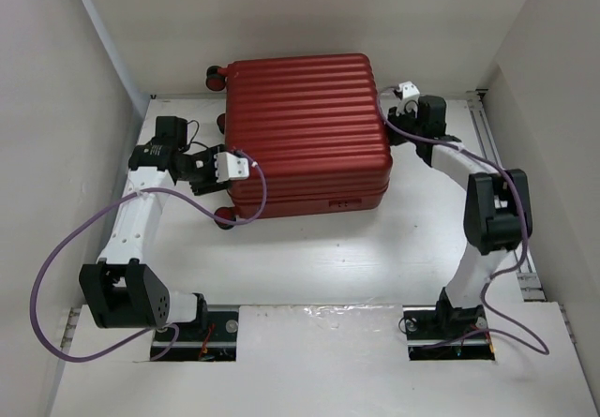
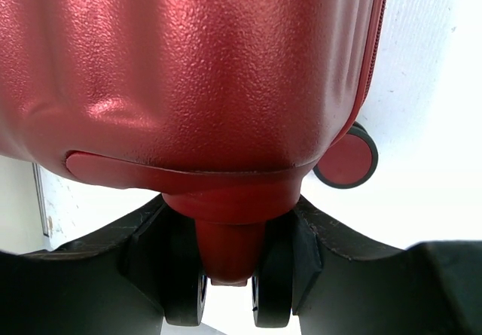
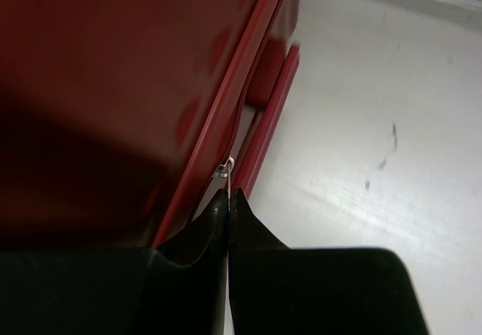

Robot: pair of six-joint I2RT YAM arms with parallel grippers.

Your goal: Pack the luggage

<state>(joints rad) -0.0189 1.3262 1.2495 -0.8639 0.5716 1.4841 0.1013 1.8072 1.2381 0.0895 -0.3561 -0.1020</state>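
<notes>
The luggage (image 1: 305,126) is a dark-red ribbed hard-shell suitcase, lying flat and closed at the back middle of the table. My left gripper (image 1: 236,166) is at its left near corner, jaws closed round a wheel's red stem (image 2: 230,248), with black wheels (image 2: 269,293) between the fingers. A second wheel (image 2: 348,159) shows beyond. My right gripper (image 1: 392,110) is at the suitcase's right side, shut on the thin metal zipper pull (image 3: 227,171) at the seam (image 3: 248,109). The lining is hidden.
White walls close in the table (image 1: 375,248) on the left, back and right. A metal rail (image 1: 492,145) runs along the right edge. Purple cables (image 1: 56,267) loop off both arms. Another wheel (image 1: 216,78) sticks out at the suitcase's back left.
</notes>
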